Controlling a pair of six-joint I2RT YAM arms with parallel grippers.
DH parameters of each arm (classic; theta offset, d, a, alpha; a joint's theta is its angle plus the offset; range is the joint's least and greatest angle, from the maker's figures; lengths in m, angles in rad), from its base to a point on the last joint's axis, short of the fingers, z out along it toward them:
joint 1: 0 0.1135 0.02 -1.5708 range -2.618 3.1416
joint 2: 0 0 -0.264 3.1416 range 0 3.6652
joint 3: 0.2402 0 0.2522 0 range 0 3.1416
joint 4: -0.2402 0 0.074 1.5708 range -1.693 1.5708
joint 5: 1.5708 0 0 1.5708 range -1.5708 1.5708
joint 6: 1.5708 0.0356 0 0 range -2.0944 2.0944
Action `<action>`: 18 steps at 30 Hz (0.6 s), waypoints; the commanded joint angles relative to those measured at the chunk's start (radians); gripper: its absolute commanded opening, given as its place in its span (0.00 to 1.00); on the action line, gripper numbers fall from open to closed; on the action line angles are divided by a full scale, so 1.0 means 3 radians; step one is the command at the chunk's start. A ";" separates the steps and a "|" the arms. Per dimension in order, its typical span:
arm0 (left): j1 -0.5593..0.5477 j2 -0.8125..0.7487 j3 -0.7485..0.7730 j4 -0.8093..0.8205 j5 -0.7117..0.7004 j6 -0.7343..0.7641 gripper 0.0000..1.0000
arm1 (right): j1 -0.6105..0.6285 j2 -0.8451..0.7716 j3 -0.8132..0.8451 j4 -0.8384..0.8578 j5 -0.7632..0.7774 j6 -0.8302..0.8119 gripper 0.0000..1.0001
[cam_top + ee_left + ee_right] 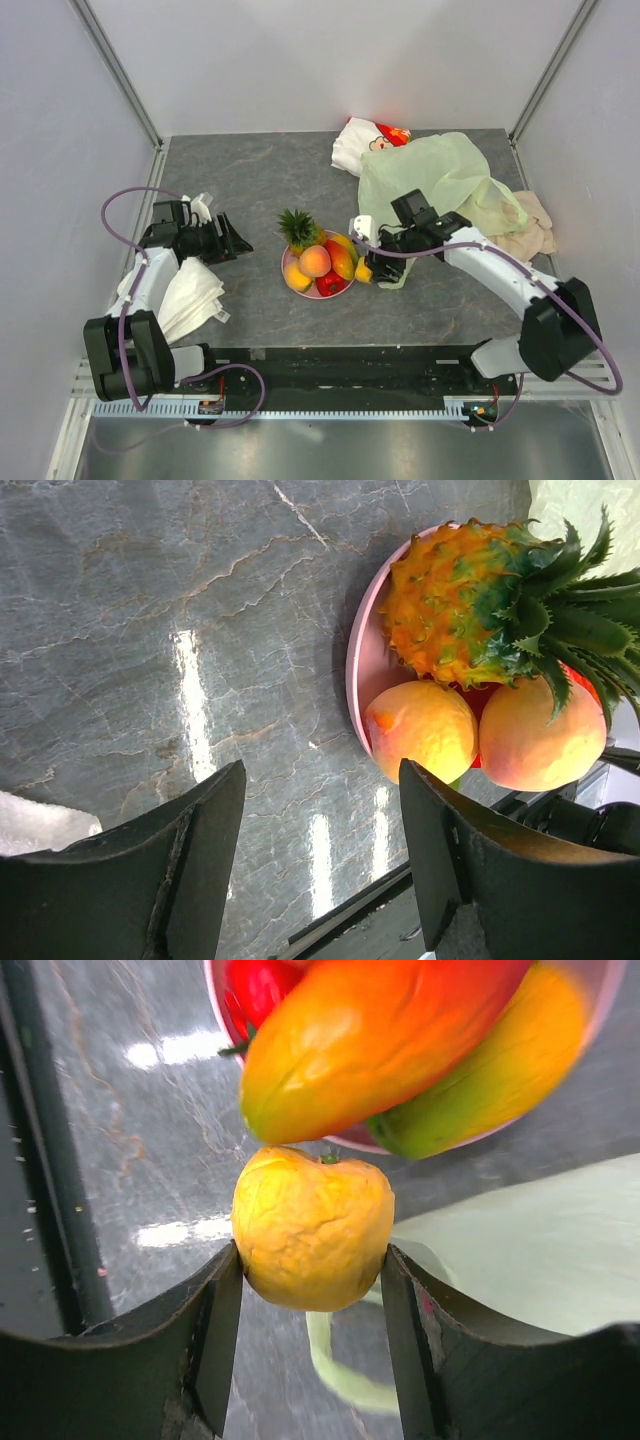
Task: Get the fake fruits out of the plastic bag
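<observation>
- The right pincer [312, 1255] is clamped on a yellow fruit [310, 1210]. It is dull and wrinkled with a small green stem, and a finger presses each side.
- That fruit sits at 3 o'clock of the pink plate [288, 262], just outside the rim.
- On the plate is a glossy heap of fruit. The pineapple [297, 228] with its spiky green crown is at 11 o'clock and a peach [315, 261] is in the middle. A yellow-red mango [343, 258] is at 3, a red pepper piece [328, 284] at 5 and a second peach at 7.
- The plastic bag [440, 175] lies crumpled at 2 o'clock from the plate. It is thin, pale green and see-through, and one handle loop trails under the right pincer.
- The left pincer [320, 770] is at 9 o'clock of the plate, spread wide with nothing but grey bench [150, 630] between its fingers.
</observation>
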 commanded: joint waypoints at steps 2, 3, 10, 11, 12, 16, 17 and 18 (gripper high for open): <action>0.0022 0.0090 0.0051 0.0095 0.0027 0.0058 0.70 | -0.0011 -0.0360 0.0549 -0.0574 -0.0207 -0.0048 0.60; 0.0022 0.0101 0.0052 0.0116 0.0032 0.0053 0.70 | -0.0006 -0.0314 0.0687 -0.0569 -0.0263 -0.0007 0.60; 0.0017 0.0101 0.0052 0.0131 0.0058 0.0022 0.70 | -0.0005 0.0166 0.1117 -0.0350 -0.0361 0.0316 0.61; 0.0022 0.0091 0.0052 0.0126 0.0058 0.0022 0.70 | -0.0005 0.0258 0.1138 -0.0299 -0.0361 0.0341 0.61; 0.0022 0.0075 0.0046 0.0126 0.0058 0.0022 0.70 | -0.0005 0.0320 0.1209 -0.0238 -0.0366 0.0367 0.62; 0.0017 0.0024 0.0021 0.0106 0.0048 0.0038 0.70 | -0.0005 0.0621 0.1480 -0.0222 -0.0407 0.0418 0.62; 0.0022 0.0014 0.0001 0.0101 0.0048 0.0038 0.70 | -0.0005 0.0688 0.1556 -0.0222 -0.0427 0.0423 0.62; 0.0022 0.0004 -0.0005 0.0096 0.0043 0.0043 0.70 | -0.0011 0.0714 0.1588 -0.0222 -0.0442 0.0418 0.62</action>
